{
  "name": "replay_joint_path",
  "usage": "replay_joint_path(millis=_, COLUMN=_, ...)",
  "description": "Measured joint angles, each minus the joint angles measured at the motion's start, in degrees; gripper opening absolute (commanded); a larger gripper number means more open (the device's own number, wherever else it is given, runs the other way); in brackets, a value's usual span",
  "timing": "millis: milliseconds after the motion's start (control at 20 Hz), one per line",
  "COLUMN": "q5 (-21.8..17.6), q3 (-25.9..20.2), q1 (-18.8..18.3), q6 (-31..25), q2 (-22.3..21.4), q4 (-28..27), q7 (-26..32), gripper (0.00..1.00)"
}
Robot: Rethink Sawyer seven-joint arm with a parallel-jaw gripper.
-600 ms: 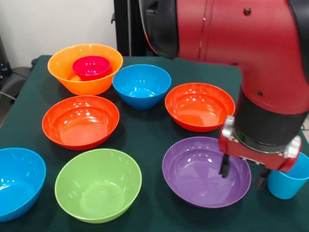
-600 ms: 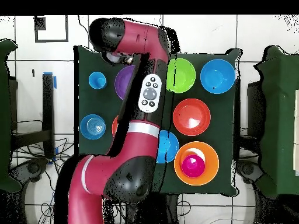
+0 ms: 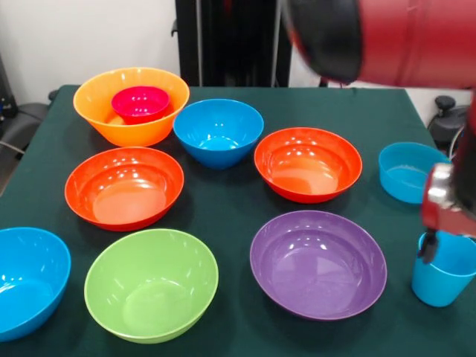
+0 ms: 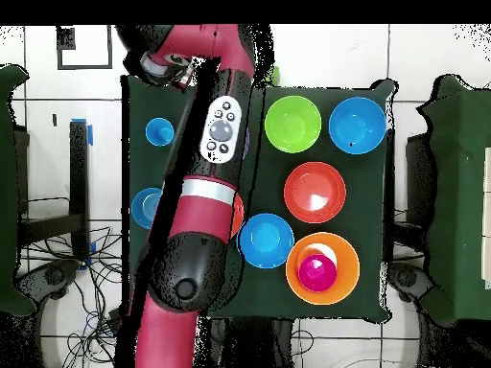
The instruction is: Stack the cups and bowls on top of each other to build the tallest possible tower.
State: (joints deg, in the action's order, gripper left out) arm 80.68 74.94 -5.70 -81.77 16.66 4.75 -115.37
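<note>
The large yellow-orange bowl stands at the back left with the small magenta bowl inside it. The light-blue tumbler stands upright at the front right; it also shows in the overhead view. The small pale-blue bowl sits behind it, apart from it. My gripper hangs at the right edge, in front of the tumbler and higher than it, partly cut off. Nothing stands on the tumbler or on the pale-blue bowl.
Single bowls are spread over the green table: blue, two red-orange, purple, lime green, blue at the front left. My arm covers the purple bowl in the overhead view.
My gripper has moved from over the purple bowl's right side to in front of the tumbler. The arm has swung away and uncovered the pale-blue bowl. No bowl has moved.
</note>
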Motion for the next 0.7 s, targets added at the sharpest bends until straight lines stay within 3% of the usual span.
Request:
replay_joint_path(millis=100, q5=5.5, q3=6.4, q1=-0.7, q6=-2.1, q2=0.0, q4=-0.8, q7=0.0, gripper=1.00)
replay_joint_path(millis=450, q5=17.1, q3=22.0, q1=-1.6, q6=-10.4, q2=-0.8, q4=-1.4, q7=0.0, gripper=1.00)
replay_joint_path(millis=700, q5=14.4, q3=21.5, q1=0.2, q6=-12.7, q2=-0.9, q4=-0.8, q7=0.0, gripper=1.00)
